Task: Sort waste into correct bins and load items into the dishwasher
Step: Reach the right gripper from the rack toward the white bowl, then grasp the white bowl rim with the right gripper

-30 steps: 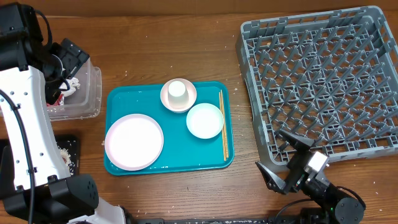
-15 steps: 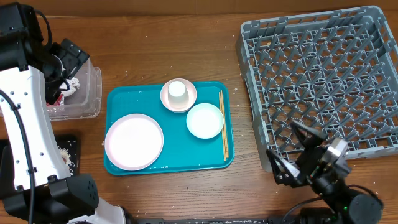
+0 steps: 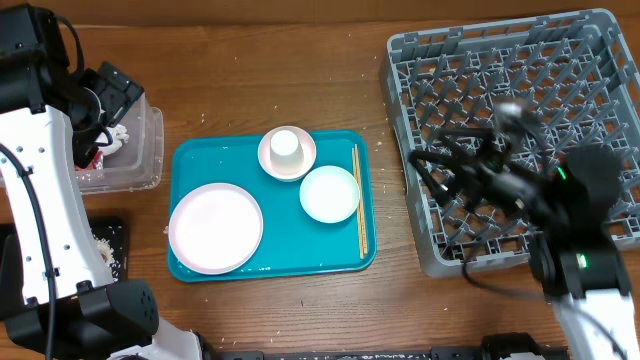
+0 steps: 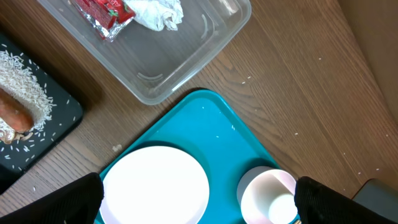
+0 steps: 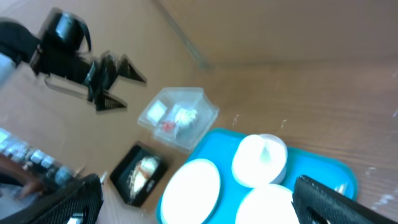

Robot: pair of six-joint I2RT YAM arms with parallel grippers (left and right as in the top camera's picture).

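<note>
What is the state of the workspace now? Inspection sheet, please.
Surface: wooden table.
Job's things: large plate, bowl, cup in small bowl and chopsticks on teal tray; no dishes seen in dish rack; napkin and red wrapper in clear tub; sausage and rice on black tray.
Clutter: white specks on table.
Grippers: left gripper open, empty, above clear tub; right gripper open, empty, over dish rack.
Cables: black cable along left arm.
Surroundings: nothing seen.

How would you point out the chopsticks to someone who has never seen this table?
Find the teal tray in the middle of the table. Along its right edge, nearest the grey rack, lie the chopsticks. They are thin, straight light-wood sticks; everything else on the tray is round and white.
</note>
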